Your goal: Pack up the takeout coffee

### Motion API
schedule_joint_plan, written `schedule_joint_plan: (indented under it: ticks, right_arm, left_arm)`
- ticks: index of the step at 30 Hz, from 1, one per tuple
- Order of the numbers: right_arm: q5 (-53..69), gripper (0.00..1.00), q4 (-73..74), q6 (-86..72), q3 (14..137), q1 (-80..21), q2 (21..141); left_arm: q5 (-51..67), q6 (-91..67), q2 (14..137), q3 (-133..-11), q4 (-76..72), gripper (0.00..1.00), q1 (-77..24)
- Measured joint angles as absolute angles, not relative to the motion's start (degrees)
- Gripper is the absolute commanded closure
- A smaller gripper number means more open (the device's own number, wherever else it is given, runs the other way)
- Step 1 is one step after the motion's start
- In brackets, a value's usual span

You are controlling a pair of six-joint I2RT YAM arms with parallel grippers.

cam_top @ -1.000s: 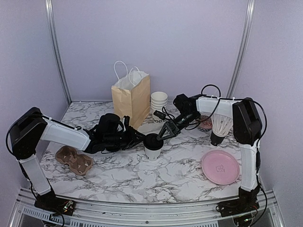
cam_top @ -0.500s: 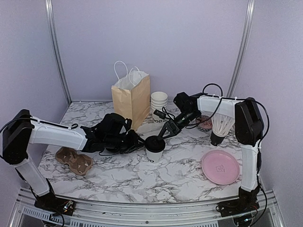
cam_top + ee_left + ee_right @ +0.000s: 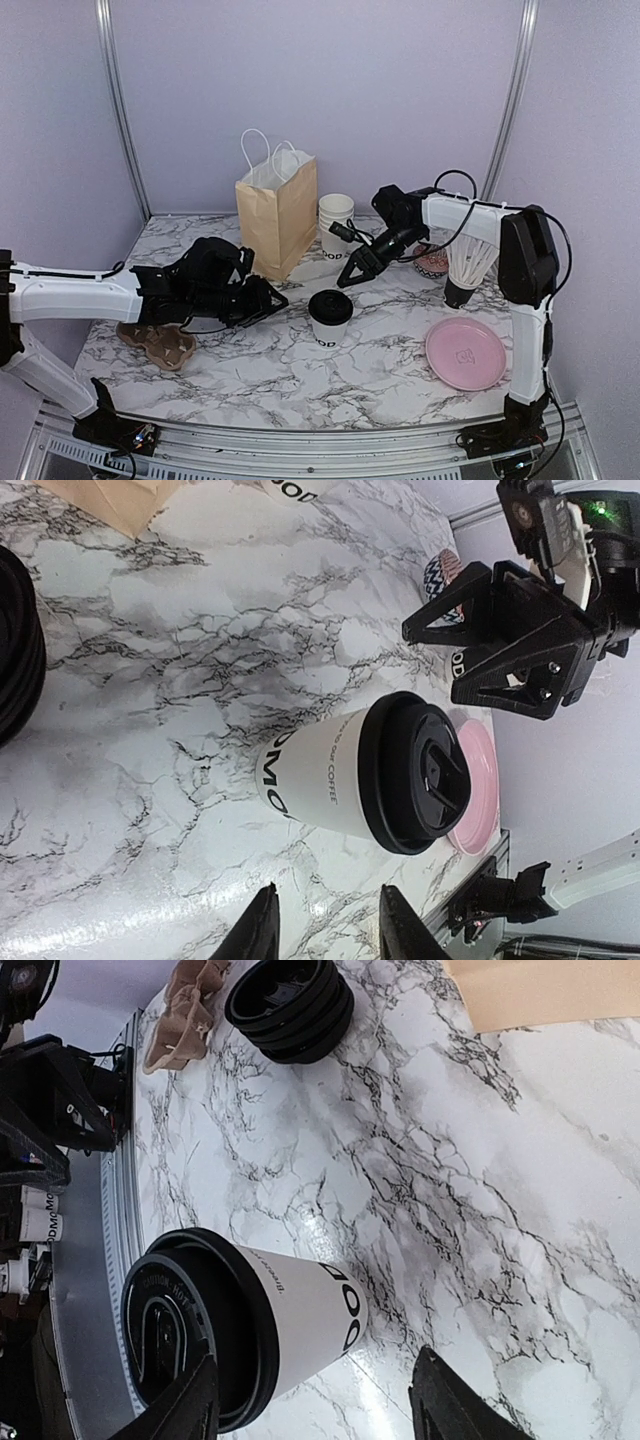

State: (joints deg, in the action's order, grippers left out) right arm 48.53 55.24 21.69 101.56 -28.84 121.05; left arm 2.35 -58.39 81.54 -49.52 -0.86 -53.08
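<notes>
White paper cup with black plastic lid and dark lettering (image 3: 330, 320) stands upright near the middle of the marble-patterned table (image 3: 280, 375), touched by nothing. Left gripper (image 3: 268, 298) sits at the cup's 9 o'clock, fingers apart with nothing between them. Right gripper (image 3: 349, 280) hangs at its 1 o'clock, fingers spread wide, also empty. Tan paper bag with white handles (image 3: 278, 212) stands at the cup's 11 o'clock.

Risks, as judged:
- Cup is free-standing and top-heavy with the lid, so a finger clipping the rim on approach could tip it.
- Squeezing the thin paper wall too hard could pop the lid or buckle the cup.
- Both arms are close around the cup, so a crossing move could make them collide.
- The bag is light and unbraced. The cup could catch the bag's mouth or handles and push the bag over, or knock the stack of lidless white cups (image 3: 336, 214) at the bag's 3 o'clock.

Hard to tell:
- Bag interior is not visible.
- Can't tell whether the lid is fully seated or the cup is filled.
- Lettering is only partly readable.
- Stack of loose black lids (image 3: 290, 998) shows in the wrist views only; the left arm hides it from above.
- Brown cardboard cup carrier (image 3: 160, 342) is partly behind the left arm.
</notes>
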Motion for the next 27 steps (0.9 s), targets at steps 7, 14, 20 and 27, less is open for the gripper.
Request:
schedule_joint_plan:
  ticks: [7,14,20,27]
  right_arm:
    - [49.06,0.36,56.27,23.46,100.27,-28.84,119.35]
    - [49.01,0.37,56.40,24.58,93.78,-28.84,114.61]
    - [48.99,0.37,56.45,25.30,90.39,-28.84,114.19]
    - [49.50,0.38,56.36,25.41,90.37,-28.99,114.30]
  left_arm:
    - [-0.10,-57.30,81.97,-49.54,-0.30,0.63,-51.29]
    - [3.84,-57.45,88.60,-50.98,-4.58,0.64,-51.20]
    - [7.31,-57.98,92.29,-53.25,-8.64,0.64,-51.20]
    - [8.58,-58.13,93.08,-54.59,-10.52,0.65,-51.20]
